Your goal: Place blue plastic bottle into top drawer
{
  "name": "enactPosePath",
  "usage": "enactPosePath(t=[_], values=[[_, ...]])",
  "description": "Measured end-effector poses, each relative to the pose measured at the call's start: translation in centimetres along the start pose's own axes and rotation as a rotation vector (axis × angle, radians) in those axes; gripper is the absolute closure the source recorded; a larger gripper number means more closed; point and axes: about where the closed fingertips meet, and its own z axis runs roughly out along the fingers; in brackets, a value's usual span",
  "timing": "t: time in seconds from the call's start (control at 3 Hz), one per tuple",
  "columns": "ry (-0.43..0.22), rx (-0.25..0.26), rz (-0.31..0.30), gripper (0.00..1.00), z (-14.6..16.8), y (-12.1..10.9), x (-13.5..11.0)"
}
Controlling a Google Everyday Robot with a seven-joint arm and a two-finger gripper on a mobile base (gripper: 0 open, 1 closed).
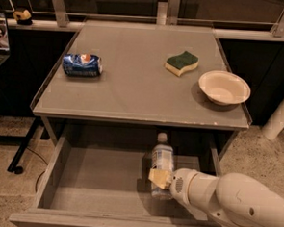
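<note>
The blue plastic bottle is clear with a white cap and a pale label. It is held over the right half of the open top drawer, cap pointing toward the table. My gripper comes from the lower right and is shut on the bottle's lower end; one tan finger pad shows against it. Whether the bottle touches the drawer floor I cannot tell. The white arm covers the drawer's right front corner.
On the grey table lie a dark blue soda can on its side at the left, a green-and-yellow sponge and a cream bowl at the right. A white post stands at the far right.
</note>
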Motion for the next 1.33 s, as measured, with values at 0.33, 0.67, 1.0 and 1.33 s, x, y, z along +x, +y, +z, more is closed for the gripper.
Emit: enactPosePath(t=[0.33, 0.67, 1.0, 1.33], values=[[0.024, 0.005, 0.023, 1.00, 0.2, -0.4, 1.2], [0.033, 0.018, 0.045, 1.00, 0.4, -0.7, 2.5], [0.033, 0.019, 0.045, 0.81, 0.4, -0.7, 2.5], [0.033, 0.019, 0.045, 0.58, 0.4, -0.7, 2.5]])
